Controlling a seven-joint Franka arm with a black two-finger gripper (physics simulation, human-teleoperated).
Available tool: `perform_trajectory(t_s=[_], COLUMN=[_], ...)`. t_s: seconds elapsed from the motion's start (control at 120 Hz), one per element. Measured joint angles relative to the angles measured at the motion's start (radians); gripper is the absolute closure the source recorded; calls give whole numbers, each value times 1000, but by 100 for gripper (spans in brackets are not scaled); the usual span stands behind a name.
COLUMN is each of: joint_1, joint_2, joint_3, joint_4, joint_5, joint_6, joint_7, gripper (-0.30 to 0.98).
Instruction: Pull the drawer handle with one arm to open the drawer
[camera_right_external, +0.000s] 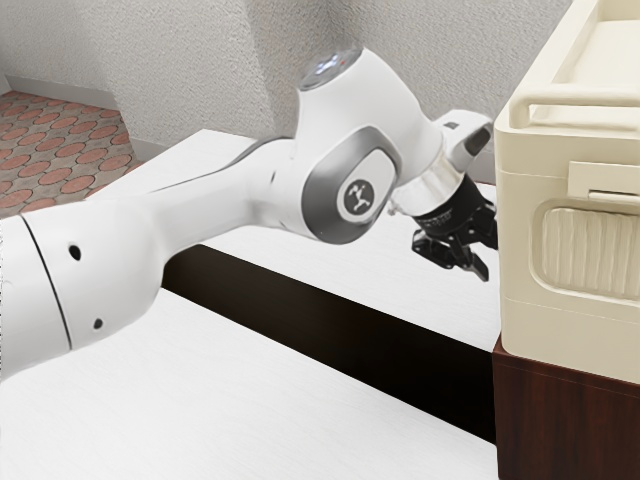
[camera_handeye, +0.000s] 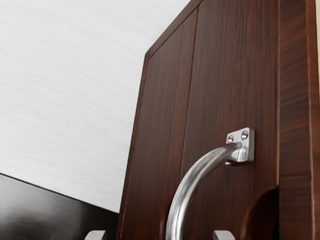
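Note:
My gripper (camera_right_external: 455, 262) hangs above the white table, just to the exterior view's left of the dark wooden cabinet (camera_right_external: 568, 420). Its fingers are spread, so it is open. In the wrist view, the tips of the gripper (camera_handeye: 159, 235) show wide apart at the lower edge. A curved silver handle (camera_handeye: 186, 195) runs down between them, fixed by a screwed metal plate to the reddish-brown wooden front (camera_handeye: 220, 95). Contact between fingers and handle cannot be made out. The handle's other end is hidden.
A cream-coloured box (camera_right_external: 520, 230) with a raised bar and ribbed panel stands on the cabinet, close beside my hand. A black strip (camera_right_external: 350, 310) crosses the white table (camera_right_external: 250, 390) below the arm. Textured walls (camera_right_external: 180, 60) stand behind.

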Motion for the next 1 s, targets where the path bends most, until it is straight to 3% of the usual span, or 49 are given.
perform_trajectory(t_s=[0.317, 0.7, 1.0], joint_1=[4, 12, 31], joint_2=[0, -3, -16], joint_3=[4, 12, 13], joint_4=[-12, -15, -32], joint_5=[-1, 2, 14], joint_6=[-2, -5, -16], joint_7=[7, 22, 17], gripper=[52, 73, 78])
